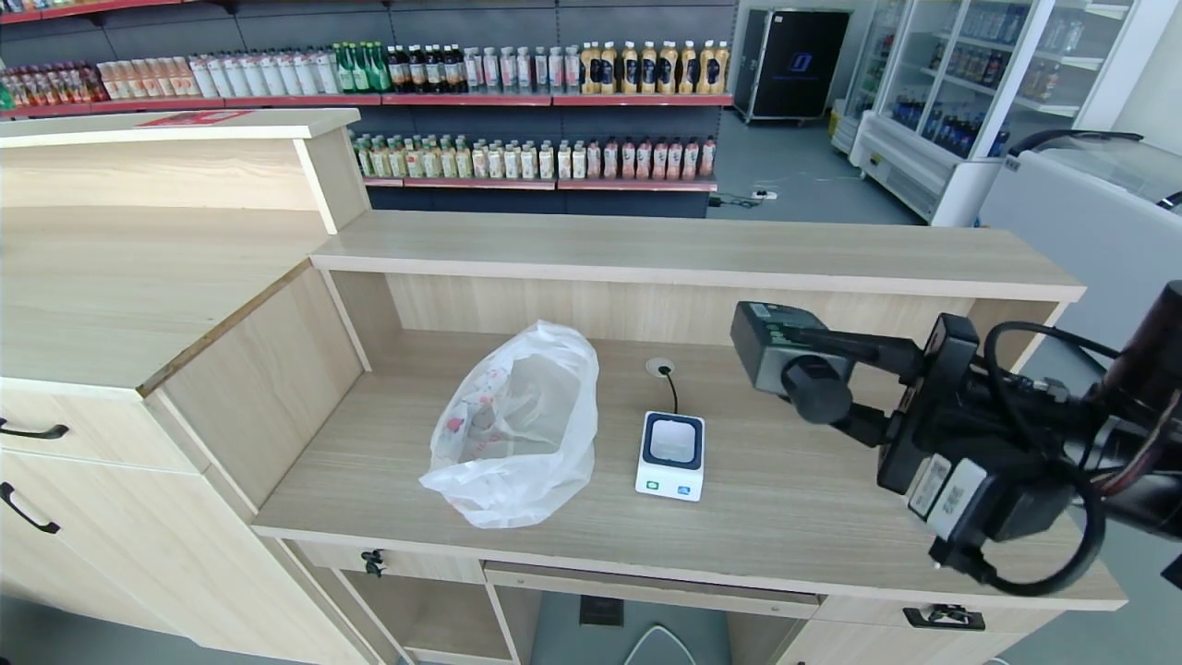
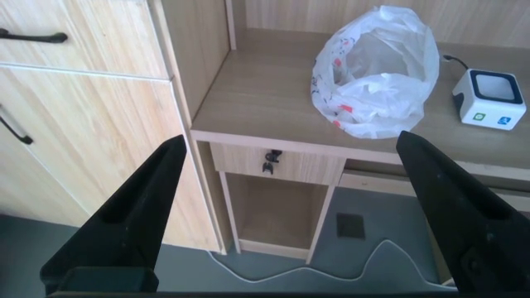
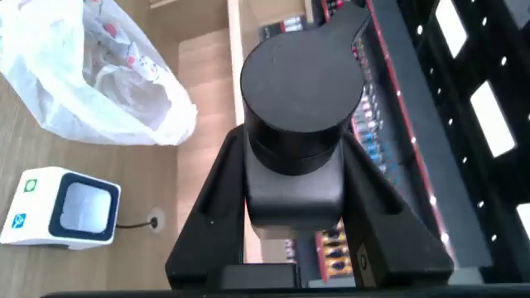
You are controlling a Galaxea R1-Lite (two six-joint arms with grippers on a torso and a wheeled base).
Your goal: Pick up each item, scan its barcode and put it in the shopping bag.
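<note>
Shopping bag (image 1: 517, 425): 1. Barcode scanner (image 1: 670, 454): 1. Dark item (image 1: 771, 344), clamped between the fingers of the right gripper (image 1: 817, 380): 1. Grippers: 2, the left gripper (image 2: 290, 141) with fingers spread wide.

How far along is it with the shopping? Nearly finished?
Done: hard to say. The shopping bag sits open on the counter, but its contents are unclear through the plastic. In hand: the right gripper is shut on a dark item, held in the air beside the scanner, not over it. Left: scanning that item, then bagging it. The left gripper hangs open, higher than the counter top.
</note>
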